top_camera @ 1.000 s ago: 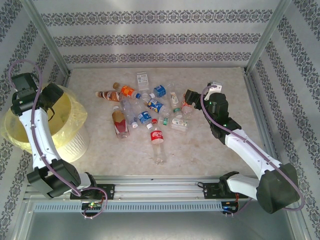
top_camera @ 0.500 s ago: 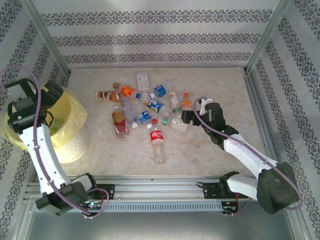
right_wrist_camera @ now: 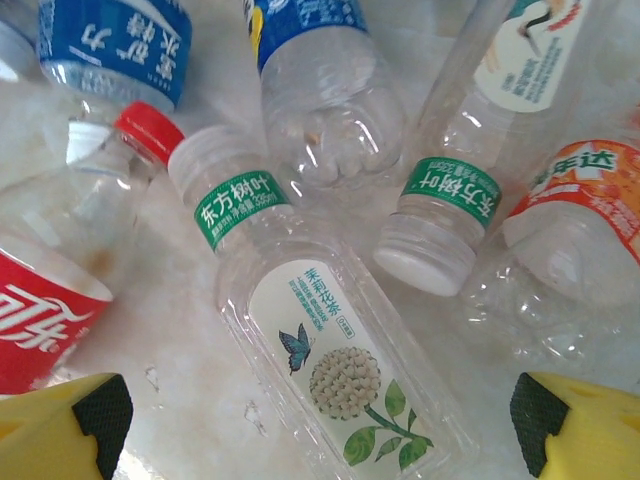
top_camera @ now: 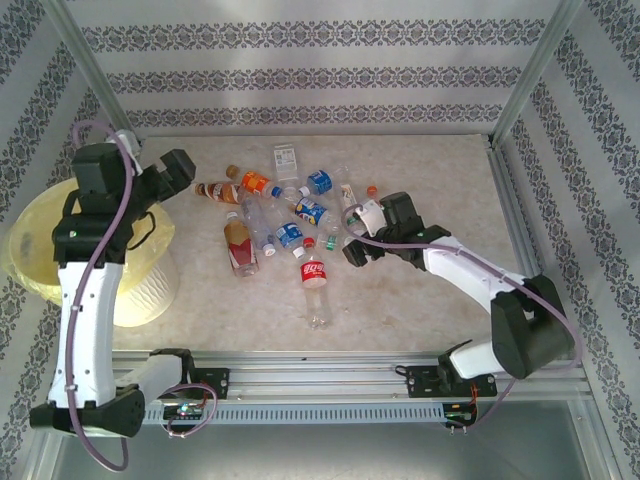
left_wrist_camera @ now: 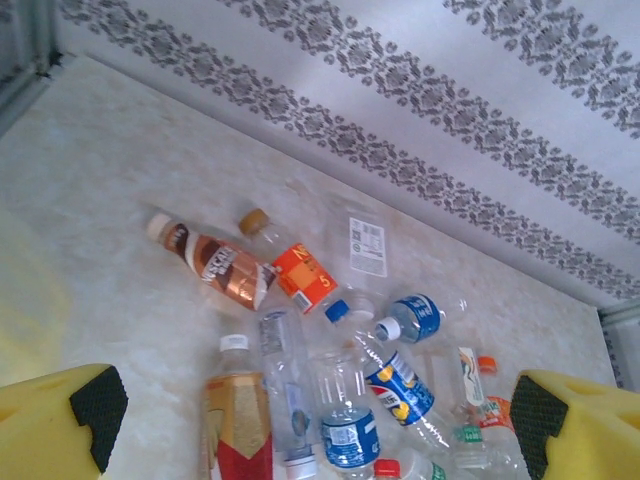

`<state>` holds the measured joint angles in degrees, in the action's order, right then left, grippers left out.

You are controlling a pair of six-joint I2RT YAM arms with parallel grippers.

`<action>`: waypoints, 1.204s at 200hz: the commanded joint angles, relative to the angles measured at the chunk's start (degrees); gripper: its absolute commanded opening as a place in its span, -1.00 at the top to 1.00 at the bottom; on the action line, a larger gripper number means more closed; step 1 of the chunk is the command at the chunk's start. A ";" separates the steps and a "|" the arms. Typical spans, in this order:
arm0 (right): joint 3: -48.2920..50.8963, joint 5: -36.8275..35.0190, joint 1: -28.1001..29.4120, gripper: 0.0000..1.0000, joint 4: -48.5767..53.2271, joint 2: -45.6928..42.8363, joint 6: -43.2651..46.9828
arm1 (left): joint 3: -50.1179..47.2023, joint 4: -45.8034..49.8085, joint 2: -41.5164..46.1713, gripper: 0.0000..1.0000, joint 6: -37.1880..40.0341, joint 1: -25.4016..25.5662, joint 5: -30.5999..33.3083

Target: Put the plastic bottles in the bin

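Right gripper (right_wrist_camera: 318,412) spread wide, low over the butterfly-label bottle (right_wrist_camera: 335,375).
It lies flat on the worktop (top_camera: 400,310) among other bottles (right_wrist_camera: 320,95); straddle its middle before closing. Left gripper (top_camera: 178,172), also spread, hangs near the bin (top_camera: 30,255).

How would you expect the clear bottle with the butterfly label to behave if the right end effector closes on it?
The butterfly-label bottle looks empty, so probably very light. Its thin clear walls may buckle under a squeeze. Its body looks squarish and lies flat, so it likely slides rather than rolls when pushed.
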<state>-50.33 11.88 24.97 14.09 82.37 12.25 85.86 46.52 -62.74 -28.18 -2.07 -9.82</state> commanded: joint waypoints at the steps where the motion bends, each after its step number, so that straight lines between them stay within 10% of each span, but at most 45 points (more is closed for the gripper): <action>1: -3.28 2.46 -0.06 -0.96 5.66 3.18 11.38 | 1.76 -4.23 -1.55 -1.00 -0.89 2.50 0.47; 117: -16.19 -0.44 -0.08 -0.84 23.41 19.82 27.09 | -4.13 -18.52 -4.20 -0.99 -0.92 9.68 -12.67; 241: -5.95 -5.44 2.23 -0.31 9.36 11.05 24.88 | -4.68 -21.15 -8.87 -0.99 -1.14 11.96 -13.83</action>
<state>-57.78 6.39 26.52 26.83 99.04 38.54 81.21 28.82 -71.31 -29.06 8.45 -23.14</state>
